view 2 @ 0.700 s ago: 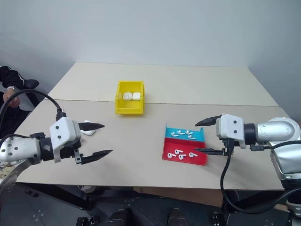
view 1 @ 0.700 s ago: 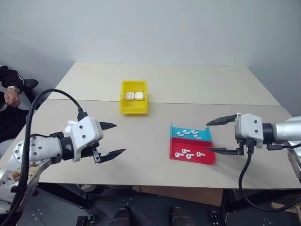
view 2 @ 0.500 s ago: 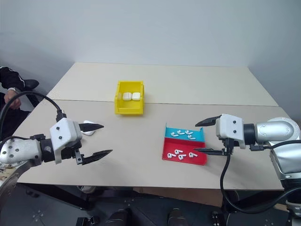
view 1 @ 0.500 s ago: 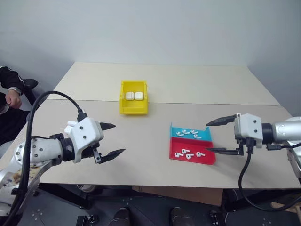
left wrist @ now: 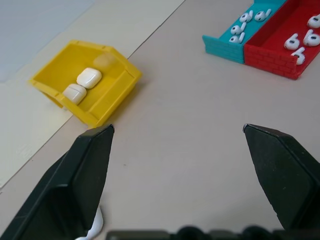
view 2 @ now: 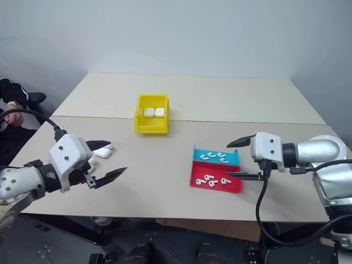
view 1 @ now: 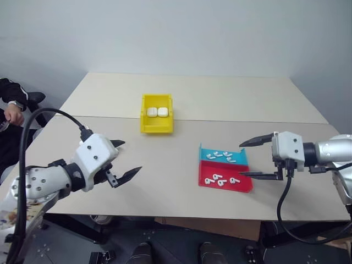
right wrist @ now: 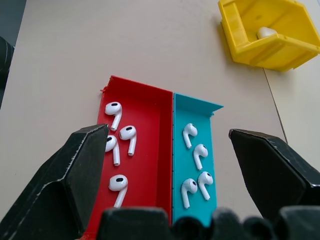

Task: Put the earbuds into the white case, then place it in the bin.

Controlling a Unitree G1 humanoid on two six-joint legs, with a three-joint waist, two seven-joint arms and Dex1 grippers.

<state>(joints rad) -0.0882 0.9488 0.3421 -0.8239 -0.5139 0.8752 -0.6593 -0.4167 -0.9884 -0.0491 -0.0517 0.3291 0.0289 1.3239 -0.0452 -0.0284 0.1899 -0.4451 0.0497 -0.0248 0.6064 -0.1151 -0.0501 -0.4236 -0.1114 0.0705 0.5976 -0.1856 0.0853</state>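
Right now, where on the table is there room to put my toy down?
The far half of the table, behind the yellow bin, is bare. So is the middle stretch between the bin, the left gripper and the blue tray. It is crowded by the blue and red trays, beside the open right gripper, and inside the bin, where two white cases sit.

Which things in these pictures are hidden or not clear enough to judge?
- White case on the table by the left gripper: partly covered by the gripper body in the head views; whether its lid is up is unclear.
- Cases in the yellow bin: the bin wall hides one in the right wrist view.
- Earbuds: left or right ear too small to tell.
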